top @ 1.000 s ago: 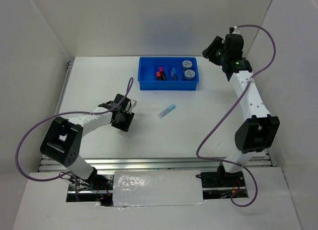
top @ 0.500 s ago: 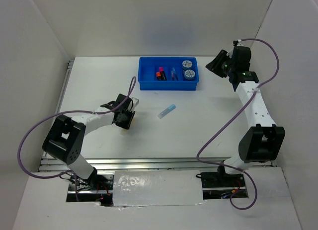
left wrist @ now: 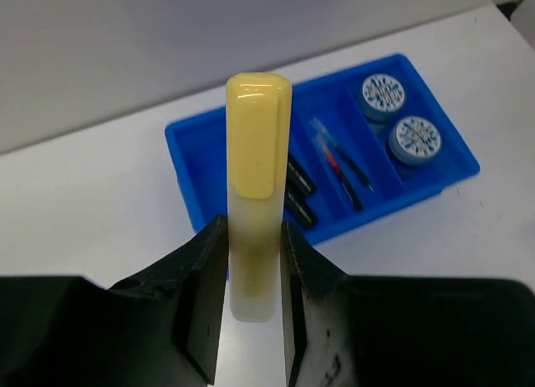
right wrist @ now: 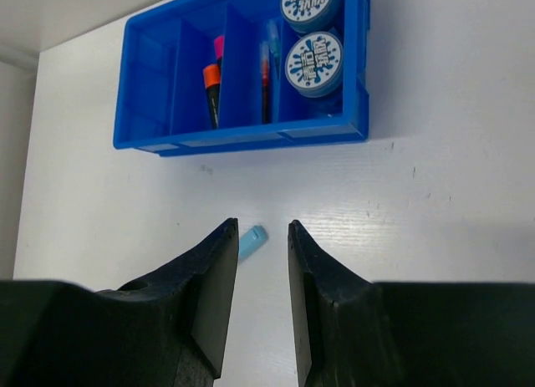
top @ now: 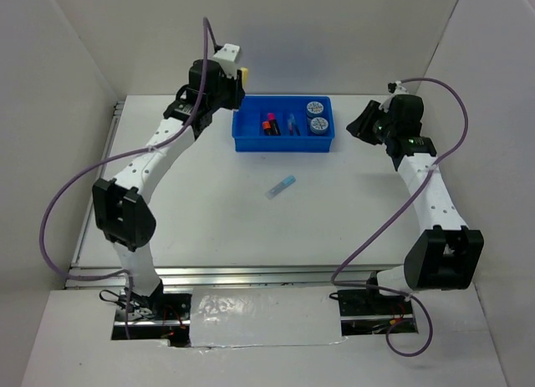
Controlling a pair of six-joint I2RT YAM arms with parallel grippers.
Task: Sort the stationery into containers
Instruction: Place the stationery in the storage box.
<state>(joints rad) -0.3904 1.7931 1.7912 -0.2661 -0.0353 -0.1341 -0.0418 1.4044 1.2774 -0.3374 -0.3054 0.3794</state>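
Top external: left hand (top: pixel 227 79) hovers at the left end of the blue tray (top: pixel 284 145); releasing here might miss a compartment. Left wrist: it clamps the pale yellow highlighter (left wrist: pixel 257 145). Right wrist: right hand (right wrist: pixel 260 230) gapes empty, well apart from the light blue marker (right wrist: pixel 250 241).

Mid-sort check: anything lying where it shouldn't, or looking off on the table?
One thing: the light blue highlighter lies alone on the table, askew, on the near side of the blue tray rather than in it. The pale yellow highlighter is clamped in the left fingers, not loose. Nothing spilled or damaged.
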